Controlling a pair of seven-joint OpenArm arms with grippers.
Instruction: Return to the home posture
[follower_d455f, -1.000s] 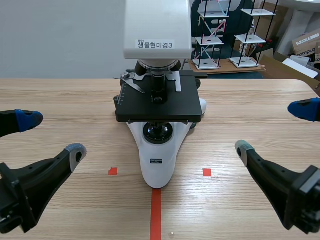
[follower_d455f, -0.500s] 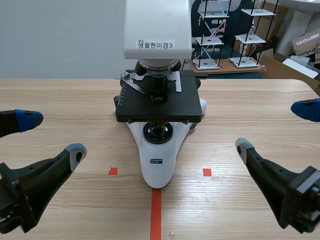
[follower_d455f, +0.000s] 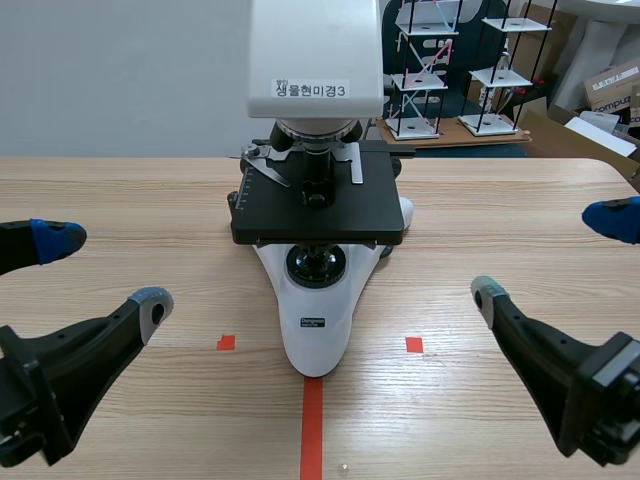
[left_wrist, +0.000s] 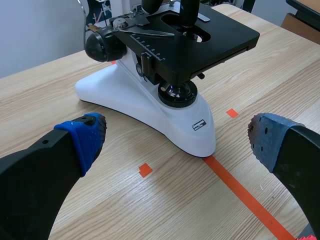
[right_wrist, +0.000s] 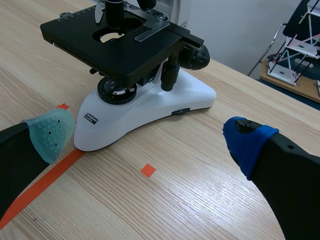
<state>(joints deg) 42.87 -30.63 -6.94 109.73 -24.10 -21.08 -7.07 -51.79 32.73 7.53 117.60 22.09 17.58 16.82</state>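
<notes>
A white microscope (follower_d455f: 317, 190) with a black stage stands at the table's middle, its base on the red tape line. My left gripper (follower_d455f: 100, 272) sits low at the left, open and empty, well apart from the microscope. My right gripper (follower_d455f: 545, 258) sits low at the right, also open and empty. In the left wrist view the microscope (left_wrist: 165, 90) lies ahead of the open gripper (left_wrist: 175, 137). In the right wrist view the microscope (right_wrist: 135, 80) lies ahead of the open gripper (right_wrist: 147, 132).
The wooden table (follower_d455f: 120, 200) carries only the microscope. Small red tape squares (follower_d455f: 226, 343) mark it on both sides of the base. Behind the table stand wire racks (follower_d455f: 420, 70) and cardboard boxes (follower_d455f: 610, 95).
The right arm has stayed in place. The left arm and the microscope have not moved.
</notes>
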